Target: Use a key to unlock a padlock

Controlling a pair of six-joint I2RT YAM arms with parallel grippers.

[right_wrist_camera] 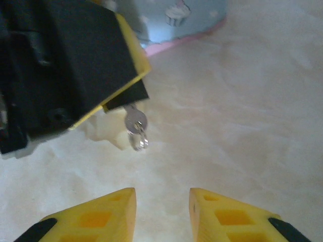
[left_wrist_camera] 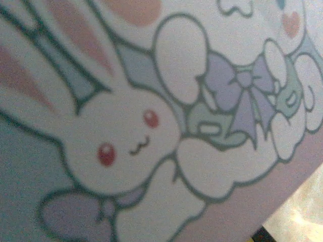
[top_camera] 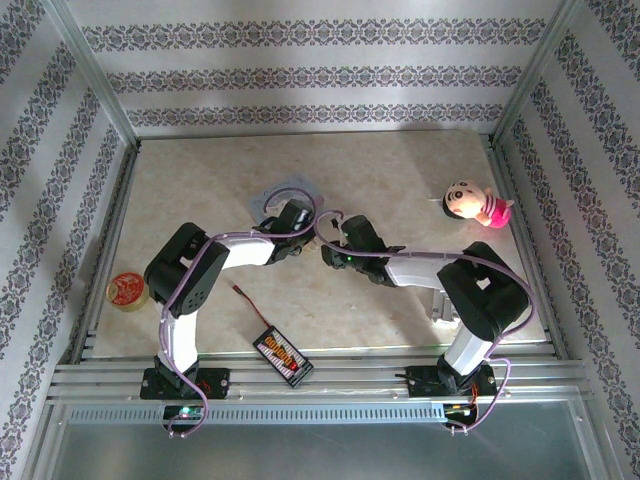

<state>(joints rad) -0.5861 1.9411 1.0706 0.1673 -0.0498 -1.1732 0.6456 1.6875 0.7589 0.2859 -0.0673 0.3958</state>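
The pale surface (right_wrist_camera: 242,116) carries a light-blue tin (right_wrist_camera: 171,20) just behind the left claw (right_wrist_camera: 123,98). That claw is pinched tight on the key (right_wrist_camera: 135,121), which hangs below it. The right claw (right_wrist_camera: 162,201), fingers apart, points at the key from close by.

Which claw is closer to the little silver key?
Left. The left claw pinches the key, which dangles from its tips. The right claw is open, a gap away, facing the key.

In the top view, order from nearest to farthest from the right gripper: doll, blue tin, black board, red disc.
1. Blue tin, just left of the right gripper.
2. Black board, near edge.
3. Doll, far right.
4. Red disc, far left.
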